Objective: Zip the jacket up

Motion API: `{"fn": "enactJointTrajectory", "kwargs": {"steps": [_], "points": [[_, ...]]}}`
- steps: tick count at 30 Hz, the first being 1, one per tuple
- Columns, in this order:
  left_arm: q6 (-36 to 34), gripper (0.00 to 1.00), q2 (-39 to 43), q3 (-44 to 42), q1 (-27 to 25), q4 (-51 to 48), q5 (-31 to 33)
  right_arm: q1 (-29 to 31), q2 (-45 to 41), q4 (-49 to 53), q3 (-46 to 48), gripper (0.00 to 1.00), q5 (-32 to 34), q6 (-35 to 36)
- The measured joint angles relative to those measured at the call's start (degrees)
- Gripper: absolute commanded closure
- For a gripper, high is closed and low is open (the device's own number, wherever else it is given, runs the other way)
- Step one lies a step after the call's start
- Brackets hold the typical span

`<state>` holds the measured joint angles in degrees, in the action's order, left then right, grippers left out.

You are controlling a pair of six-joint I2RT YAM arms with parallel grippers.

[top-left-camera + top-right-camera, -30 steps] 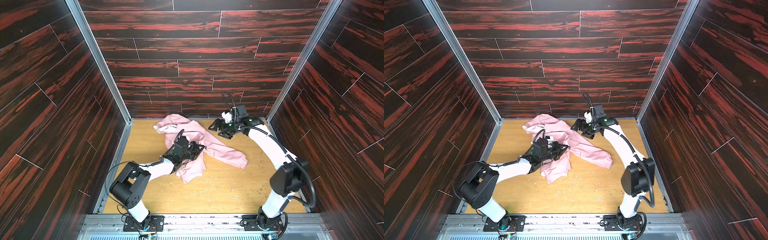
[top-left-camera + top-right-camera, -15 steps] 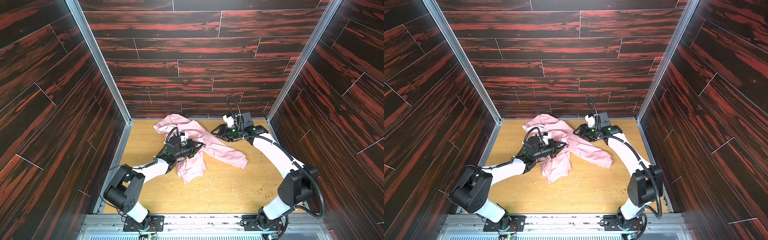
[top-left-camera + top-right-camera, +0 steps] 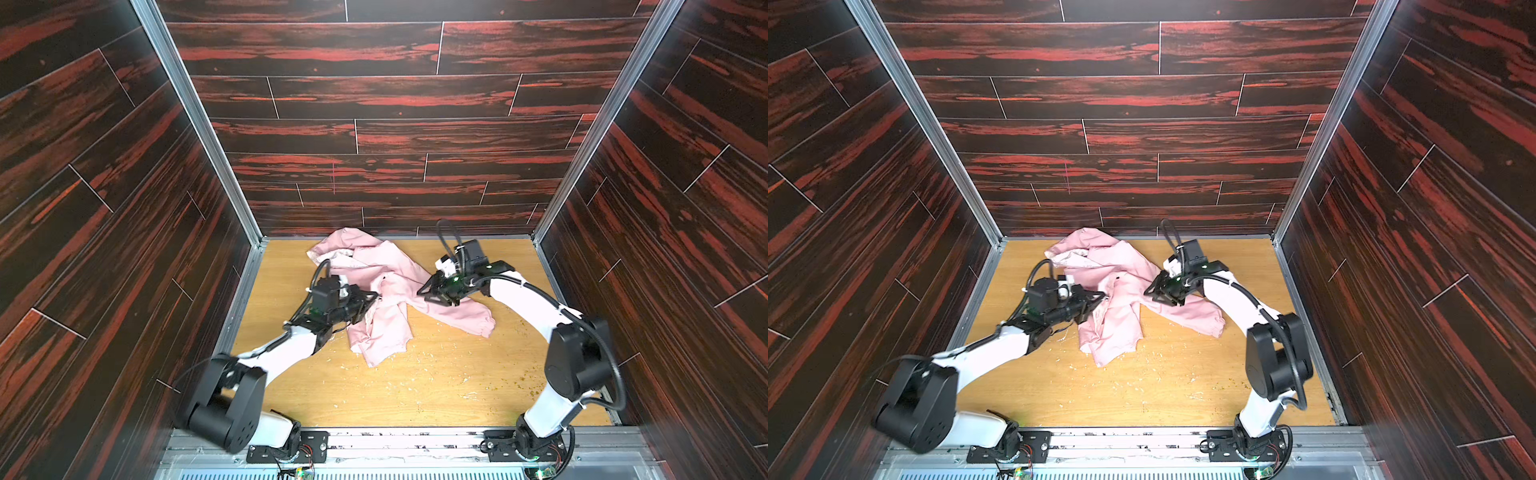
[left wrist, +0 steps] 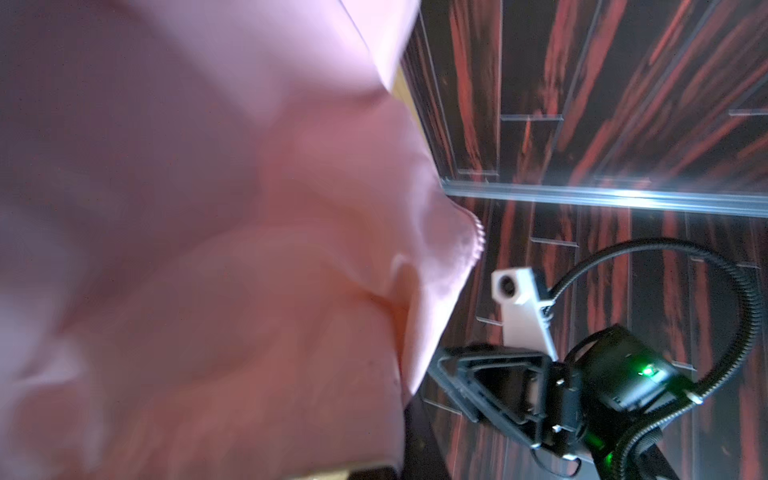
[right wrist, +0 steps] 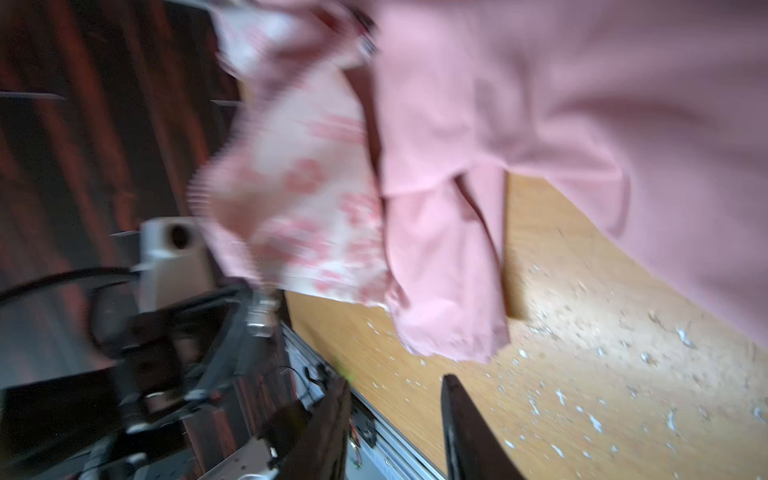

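The light pink jacket (image 3: 386, 328) (image 3: 1113, 328) lies crumpled on the wooden floor, with its patterned lining (image 5: 299, 199) turned out at the back. My left gripper (image 3: 375, 296) (image 3: 1102, 296) is at the jacket's left edge, shut on a fold of fabric that rises to it. In the left wrist view pink cloth (image 4: 208, 249) hides the jaws. My right gripper (image 3: 420, 292) (image 3: 1148, 291) hovers over the jacket's right part. Its fingers (image 5: 457, 415) stand apart with nothing between them, and a cuffed sleeve end (image 5: 453, 332) lies just beyond the gripper (image 5: 395, 378).
Dark red-black wood-pattern walls (image 3: 374, 137) close in the back and both sides. The floor (image 3: 415, 386) is strewn with pale crumbs. A metal rail (image 3: 395, 440) carrying both arm bases runs along the front edge.
My right gripper has come forward and down from the back wall toward the jacket's middle, and its jaws have narrowed. My left gripper has swung left, drawing the fabric with it.
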<state>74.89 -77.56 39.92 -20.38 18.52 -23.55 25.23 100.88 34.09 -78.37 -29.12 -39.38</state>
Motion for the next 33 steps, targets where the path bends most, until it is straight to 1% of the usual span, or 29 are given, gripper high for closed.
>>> {"fn": "enactJointTrajectory", "kwargs": {"steps": [4, 8, 10, 14, 19, 24, 25, 28, 31, 33], "points": [[-1.6, 1.0, 8.0, -1.9, 0.2, -8.2, 5.2, 5.2, 3.1, 3.9, -0.3, 0.58, 2.4, 3.2], [-0.9, 1.0, 14.2, -7.3, 0.2, -13.1, 9.9, 9.6, 4.6, 5.0, -0.4, 0.6, 3.1, 3.9], [-0.2, 1.0, 16.4, -9.9, 0.3, -15.3, 12.0, 10.1, 4.6, 4.8, 0.3, 0.6, 3.2, 3.5], [0.6, 1.0, 19.7, -12.5, 0.3, -19.3, 14.7, 9.8, 4.6, 4.6, 3.0, 0.54, 4.9, 2.6], [1.0, 1.0, 21.9, -12.5, 0.3, -21.1, 15.5, 9.7, 6.2, 4.9, 3.8, 0.54, 7.0, 2.5], [1.0, 1.0, 23.7, -12.6, 0.3, -22.2, 15.7, 9.9, 11.1, 5.1, 0.8, 0.55, 7.8, 2.8], [1.0, 1.0, 24.1, -12.6, 0.3, -22.3, 15.8, 10.0, 11.9, 5.3, 0.1, 0.57, 8.0, 3.0], [1.1, 1.0, 25.0, -12.8, 0.3, -22.6, 16.1, 10.2, 14.1, 5.6, -1.8, 0.7, 9.2, 3.2], [1.2, 1.0, 25.2, -13.0, 0.3, -21.9, 16.0, 10.3, 14.6, 6.5, -2.9, 0.81, 10.8, 3.6], [1.2, 1.0, 25.2, -13.4, 0.3, -20.7, 15.4, 10.3, 14.6, 7.2, -4.1, 0.87, 11.6, 3.9]]}}
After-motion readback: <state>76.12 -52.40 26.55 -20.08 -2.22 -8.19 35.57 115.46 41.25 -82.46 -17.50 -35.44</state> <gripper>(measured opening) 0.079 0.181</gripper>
